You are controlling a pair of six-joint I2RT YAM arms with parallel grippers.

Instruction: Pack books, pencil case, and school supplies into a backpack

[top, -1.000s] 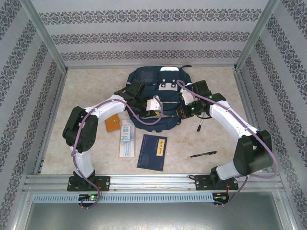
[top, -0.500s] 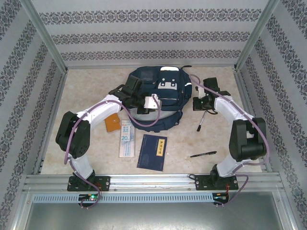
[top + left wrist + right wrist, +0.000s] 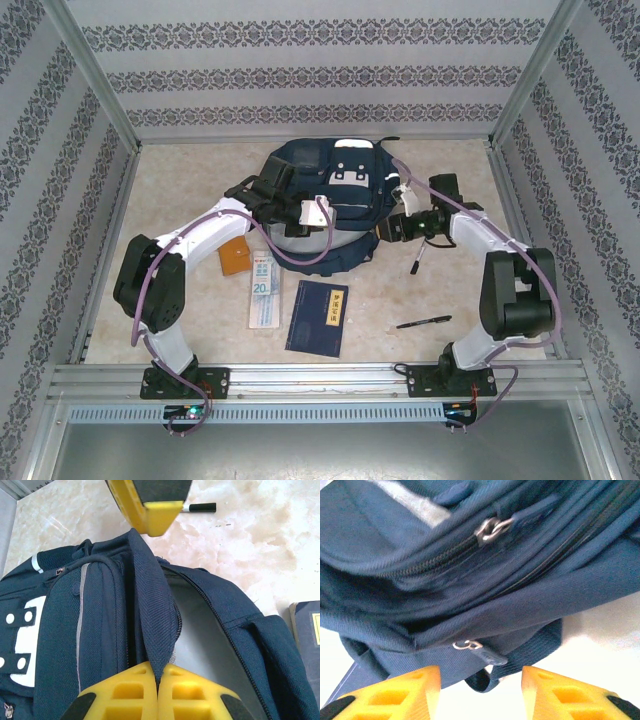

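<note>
The edge of the backpack (image 3: 100, 620) is pinched by the left gripper (image 3: 157, 682), and the right gripper (image 3: 480, 680) is held open beside the bag

The fingers of the left gripper are pressed together on a fold of navy fabric at the mouth of the backpack, where a pale lining (image 3: 200, 630) is seen inside. The fingers of the right gripper are spread apart with nothing between them, close to the lower side of the backpack, under a zipper pull (image 3: 492, 527). In the top view the backpack is placed at the far middle of the table (image 3: 460, 290). The booklet (image 3: 318, 316), the pencil case (image 3: 264, 288) and the orange square (image 3: 235, 259) are laid on the table in front of it, outside the bag, and the black pen (image 3: 423, 322) is laid apart, nearer to the right arm
</note>
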